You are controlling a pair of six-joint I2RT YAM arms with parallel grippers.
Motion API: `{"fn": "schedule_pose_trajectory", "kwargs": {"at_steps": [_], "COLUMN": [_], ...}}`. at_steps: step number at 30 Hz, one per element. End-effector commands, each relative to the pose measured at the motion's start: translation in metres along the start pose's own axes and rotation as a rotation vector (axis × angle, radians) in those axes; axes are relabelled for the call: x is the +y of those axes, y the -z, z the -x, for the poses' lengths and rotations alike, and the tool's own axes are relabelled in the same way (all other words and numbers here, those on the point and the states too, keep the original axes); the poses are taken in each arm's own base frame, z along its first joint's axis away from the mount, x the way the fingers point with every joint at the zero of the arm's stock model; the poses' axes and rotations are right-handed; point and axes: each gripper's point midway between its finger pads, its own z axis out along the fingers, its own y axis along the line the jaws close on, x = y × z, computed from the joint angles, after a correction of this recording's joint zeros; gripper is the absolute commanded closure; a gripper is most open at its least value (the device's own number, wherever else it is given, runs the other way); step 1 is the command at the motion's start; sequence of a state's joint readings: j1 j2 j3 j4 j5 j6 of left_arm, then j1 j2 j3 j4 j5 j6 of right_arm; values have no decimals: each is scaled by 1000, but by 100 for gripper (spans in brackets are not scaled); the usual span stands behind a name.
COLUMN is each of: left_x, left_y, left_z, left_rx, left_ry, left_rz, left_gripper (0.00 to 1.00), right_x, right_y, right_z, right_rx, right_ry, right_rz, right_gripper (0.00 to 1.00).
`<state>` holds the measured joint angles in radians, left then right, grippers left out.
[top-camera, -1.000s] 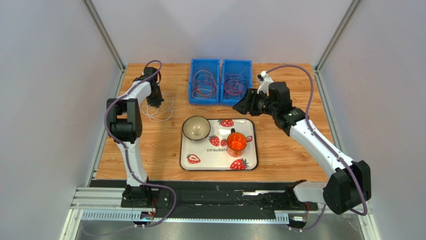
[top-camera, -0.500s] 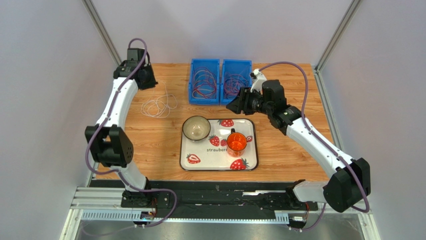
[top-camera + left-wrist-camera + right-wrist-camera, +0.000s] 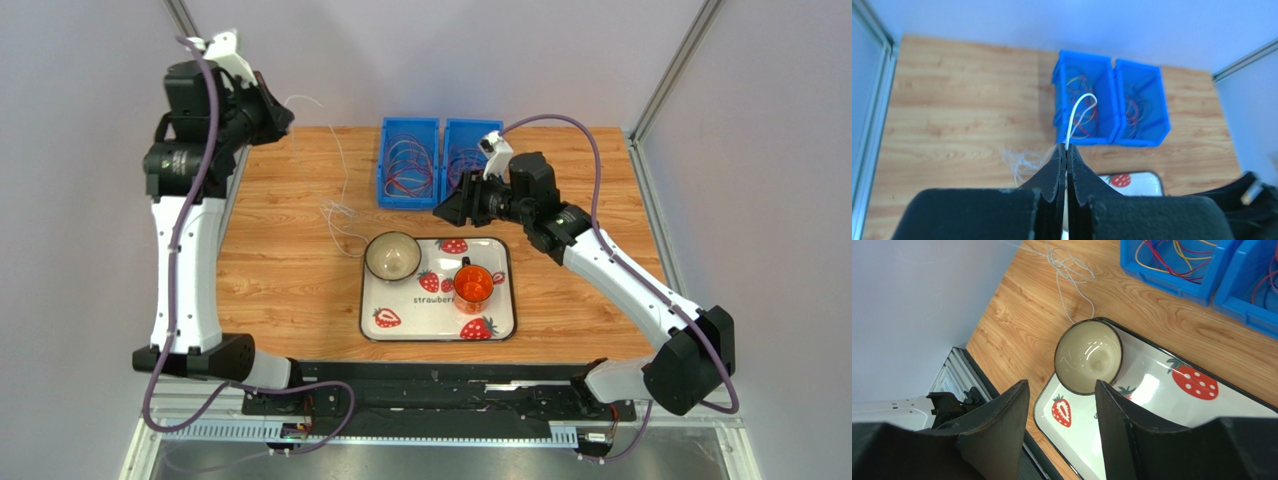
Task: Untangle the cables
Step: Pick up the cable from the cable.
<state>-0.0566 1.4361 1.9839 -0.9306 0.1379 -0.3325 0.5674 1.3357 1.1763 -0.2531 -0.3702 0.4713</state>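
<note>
The left tool (image 3: 1066, 148) pinches 1 white cable (image 3: 1068, 264); the right tool (image 3: 1061, 390) is spread. The surface (image 3: 290, 280) carries 2 blue bins (image 3: 384, 165), 1 tray (image 3: 430, 316), 1 bowl (image 3: 392, 256), 1 cup (image 3: 473, 285).

The left hand (image 3: 272, 112) hung high over the surface's (image 3: 290, 290) far-left corner, a white cable (image 3: 338, 212) trailing from it down to a loose tangle beside the bowl (image 3: 392, 256). The right hand (image 3: 448, 210) hovered between the blue bins (image 3: 408, 203) and the strawberry tray (image 3: 500, 320).

The left arm (image 3: 185, 255) and right arm (image 3: 625, 285) have white links between bulky black joints. A purple-grey hose (image 3: 545, 117) loops along each. The left claw (image 3: 1066, 150) and right claw (image 3: 1062, 390) are matte black wedges, edges scuffed pale.
</note>
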Motion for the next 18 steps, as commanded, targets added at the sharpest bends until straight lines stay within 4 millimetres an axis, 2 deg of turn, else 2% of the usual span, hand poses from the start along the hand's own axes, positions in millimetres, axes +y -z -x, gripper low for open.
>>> {"fn": "schedule_pose_trajectory", "kwargs": {"at_steps": [1,3,4,5,6,8,9,13,14,16,17,18], "left_x": [-46,-58,-63,-77,-78,-82,-74,-42,-31,-29,-26,-27], "left_y": [92,122,130,154,151,170,156,124,106,91,78,72], "left_z": [74,93,97,106,101,104,93,53,33,16,-3,-11], "left_rx": [-281,-372,-397,-473,-470,-541,-502,-373,-313,-274,-221,-199], "left_ry": [-100,-130,-142,-171,-175,-186,-172,-116,-87,-71,-51,-44], "left_rz": [-151,-185,-208,-271,-289,-306,-282,-159,-129,-147,-155,-169], "left_gripper": [100,100,100,100,100,100,100,100,100,100,100,100], "right_x": [36,44,48,52,58,65,70,82,87,93,98,101], "right_y": [-4,-6,-7,-7,-7,-8,-9,-12,-14,-17,-21,-24], "right_z": [20,20,22,23,23,26,24,17,15,8,3,-2], "right_rx": [-40,-38,-41,-43,-44,-50,-44,-32,-34,-15,-7,8], "right_ry": [28,37,42,48,53,71,80,106,115,125,136,142], "right_rz": [105,125,134,144,160,180,195,249,270,304,323,339], "right_gripper": [45,45,45,45,45,45,45,44,44,44,44,44]}}
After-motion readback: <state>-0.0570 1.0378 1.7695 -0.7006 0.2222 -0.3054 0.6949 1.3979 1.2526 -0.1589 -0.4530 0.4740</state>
